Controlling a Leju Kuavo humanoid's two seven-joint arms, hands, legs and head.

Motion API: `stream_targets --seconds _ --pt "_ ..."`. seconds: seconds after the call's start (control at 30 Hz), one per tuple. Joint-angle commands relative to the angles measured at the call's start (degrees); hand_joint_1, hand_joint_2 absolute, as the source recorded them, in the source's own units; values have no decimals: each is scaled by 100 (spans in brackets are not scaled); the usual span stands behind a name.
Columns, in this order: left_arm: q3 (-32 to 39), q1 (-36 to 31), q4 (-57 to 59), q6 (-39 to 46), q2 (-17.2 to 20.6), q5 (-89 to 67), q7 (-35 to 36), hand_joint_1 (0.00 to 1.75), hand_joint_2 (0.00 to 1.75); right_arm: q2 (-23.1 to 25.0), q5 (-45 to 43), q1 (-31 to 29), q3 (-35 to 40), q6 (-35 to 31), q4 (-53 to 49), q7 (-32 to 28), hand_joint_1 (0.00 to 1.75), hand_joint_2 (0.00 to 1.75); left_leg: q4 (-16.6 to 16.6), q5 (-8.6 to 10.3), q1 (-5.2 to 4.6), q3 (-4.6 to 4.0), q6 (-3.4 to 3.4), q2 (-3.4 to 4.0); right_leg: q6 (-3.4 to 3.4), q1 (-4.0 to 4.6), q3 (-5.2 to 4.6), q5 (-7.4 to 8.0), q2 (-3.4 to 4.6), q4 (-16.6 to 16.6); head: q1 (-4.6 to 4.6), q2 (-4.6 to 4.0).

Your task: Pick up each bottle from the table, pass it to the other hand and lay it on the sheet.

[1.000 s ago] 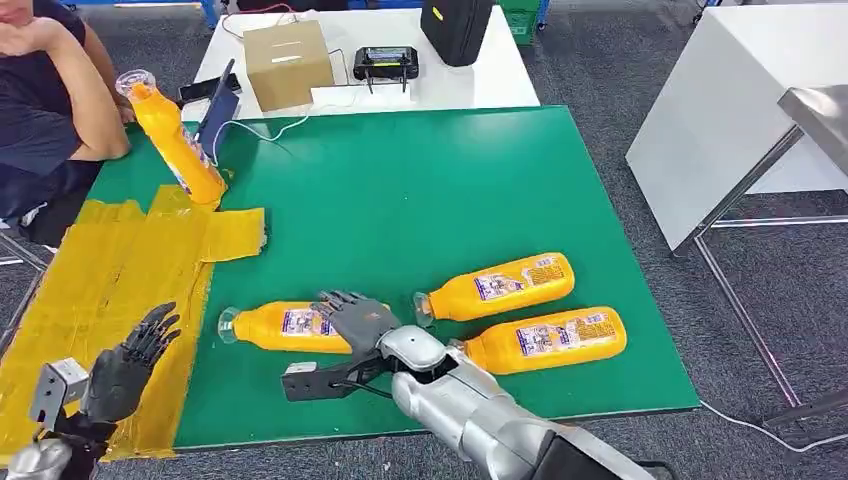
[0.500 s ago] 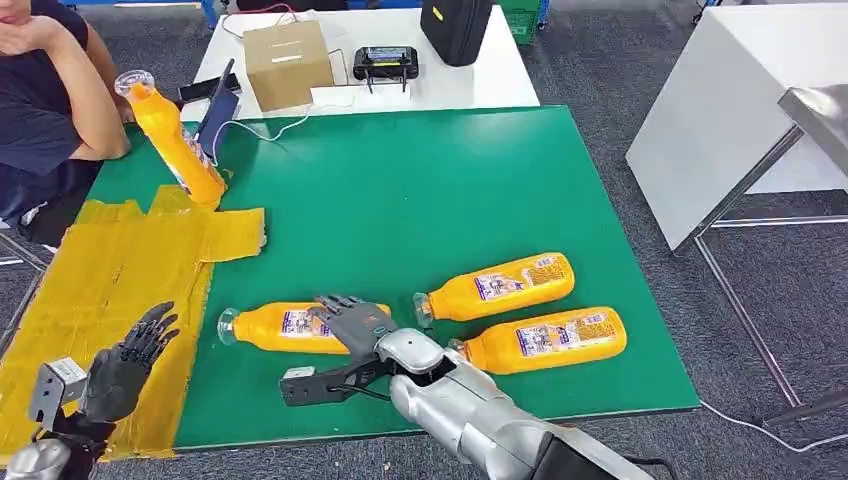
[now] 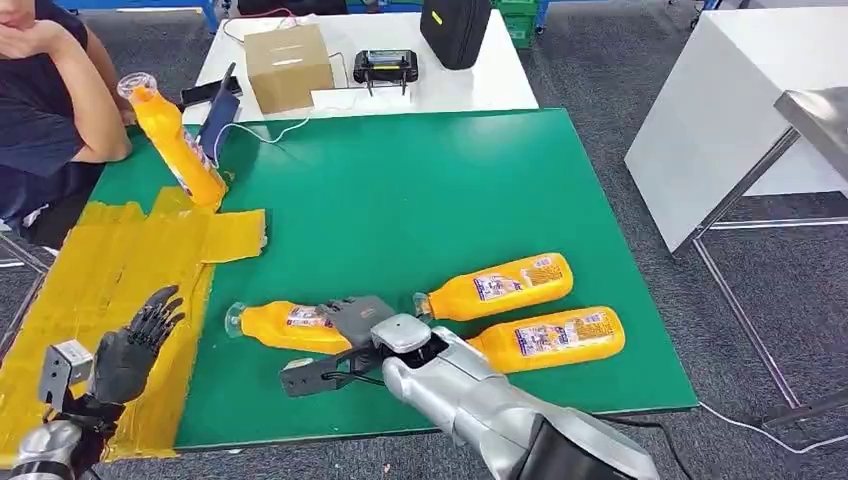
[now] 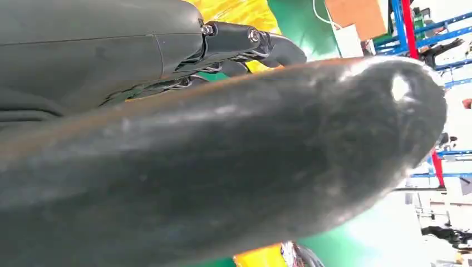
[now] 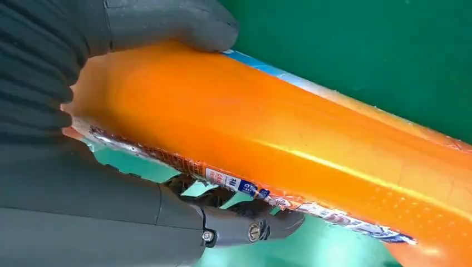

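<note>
**Right hand closed on the near bottle**

Your right hand [image 3: 352,318] is wrapped around the base end of the near bottle [image 3: 285,325], which lies on the green mat [image 3: 400,190] with its cap pointing toward the yellow sheet [image 3: 110,270]. From the right wrist you can see the thumb [image 5: 167,22] pressed on one side of the orange body and the fingers [image 5: 245,225] curled under the other.

Your left hand [image 3: 130,350] is raised over the sheet's near edge, fingers spread, holding nothing.

Two more bottles lie on the mat just right of the held one: the far one [image 3: 497,285] and the near one [image 3: 545,340]. A fourth bottle [image 3: 175,140] stands tilted at the sheet's far corner, beside a seated person [image 3: 45,100].
</note>
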Motion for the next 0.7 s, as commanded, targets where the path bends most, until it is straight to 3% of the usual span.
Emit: stream_targets --seconds 0.03,0.53,0.63,0.7 --pt "108 -277 380 -42 -263 36 -144 0 0 -131 23 212 228 287 639 39 175 175 -8 1 4 22 -1 -38 -2 -2 8 -6 -2 -10 0 0" --pt "124 -689 830 -144 -426 149 -144 0 0 -252 47 278 84 367 676 170 175 175 -15 -1 5 53 -5 -45 -6 -5 35 -7 -5 -18 0 0" --pt "489 -1017 1265 -467 -629 587 -144 0 0 -339 -193 334 -318 79 660 116 175 175 -18 3 8 51 -6 -64 -7 -2 39 -6 -8 -24 0 0" --pt "791 -1173 1421 -681 -784 991 51 0 0 -423 -800 406 -1056 -358 529 -332 175 175 -14 1 5 54 -5 -54 -4 -4 38 -7 -18 -17 -2 0"
